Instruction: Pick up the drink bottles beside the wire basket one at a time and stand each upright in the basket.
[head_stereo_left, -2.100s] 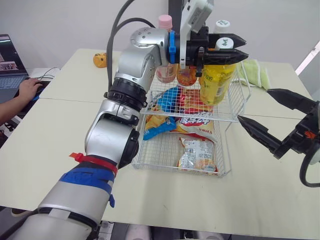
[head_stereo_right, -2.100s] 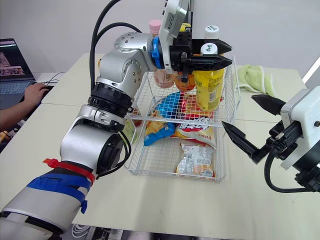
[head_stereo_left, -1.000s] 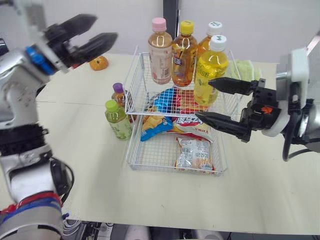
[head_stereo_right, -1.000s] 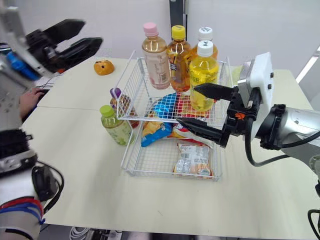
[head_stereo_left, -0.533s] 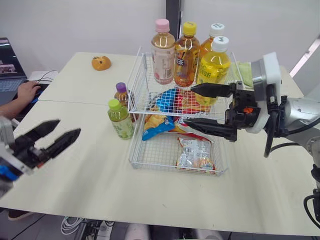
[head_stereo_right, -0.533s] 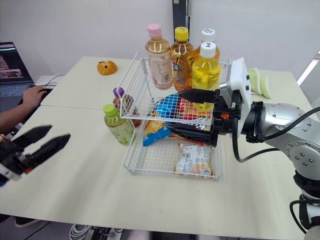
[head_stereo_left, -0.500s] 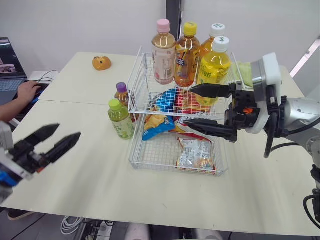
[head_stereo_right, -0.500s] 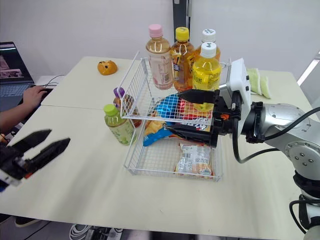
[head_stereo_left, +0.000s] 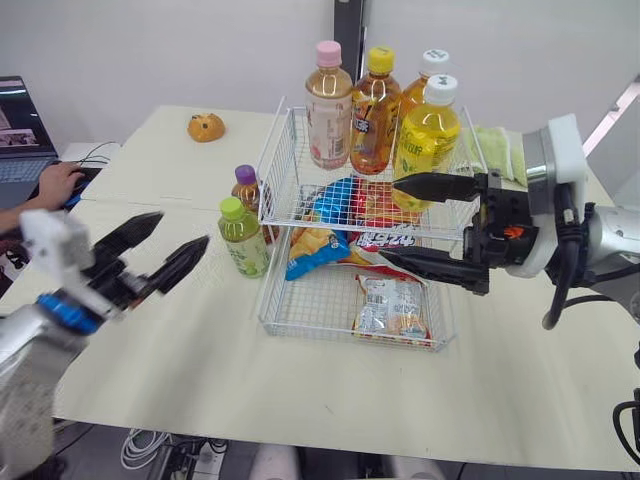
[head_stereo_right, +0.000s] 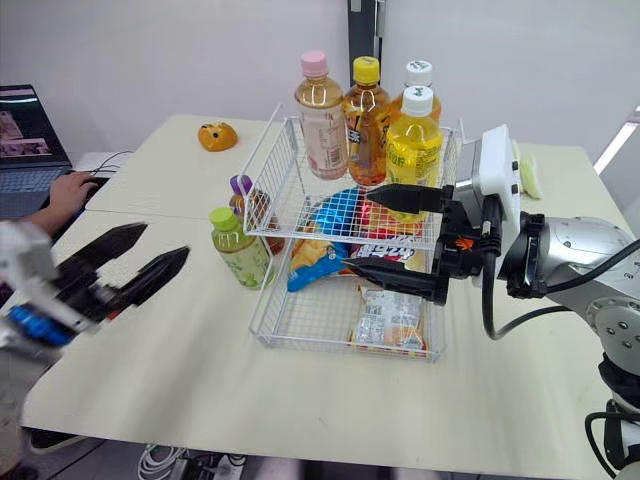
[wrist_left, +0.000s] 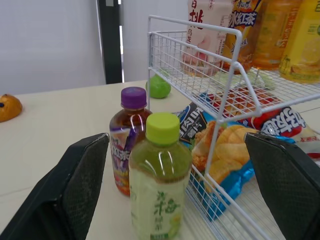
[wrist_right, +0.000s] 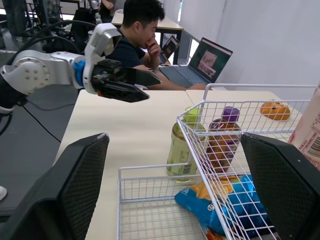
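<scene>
Left of the white wire basket (head_stereo_left: 268, 165), a green-capped bottle (head_stereo_left: 243, 240) and a purple-capped bottle (head_stereo_left: 246, 195) stand upright on the table. My left gripper (head_stereo_left: 180, 232) is open, low over the table, pointing at the green-capped bottle (wrist_left: 159, 175) from the left; that bottle and the purple-capped bottle (wrist_left: 130, 135) sit between its fingers (wrist_left: 75, 185) in the left wrist view, still at a distance. My right gripper (head_stereo_left: 392, 218) is open at the basket's right side, holding nothing. Several bottles stand in the upper tier, among them a yellow one (head_stereo_left: 428, 130).
Snack bags (head_stereo_left: 390, 305) fill the basket's lower tier. An orange toy (head_stereo_left: 205, 127) lies at the far left, a green cloth (head_stereo_left: 497, 145) behind the basket. A person's hand (head_stereo_left: 55, 185) rests by a laptop (head_stereo_left: 15, 130) at the left edge.
My left gripper let go of the yellow bottle in the upper tier, swung away to the front left, and has now come up and right toward the green-capped bottle. The right gripper moved left toward the basket.
</scene>
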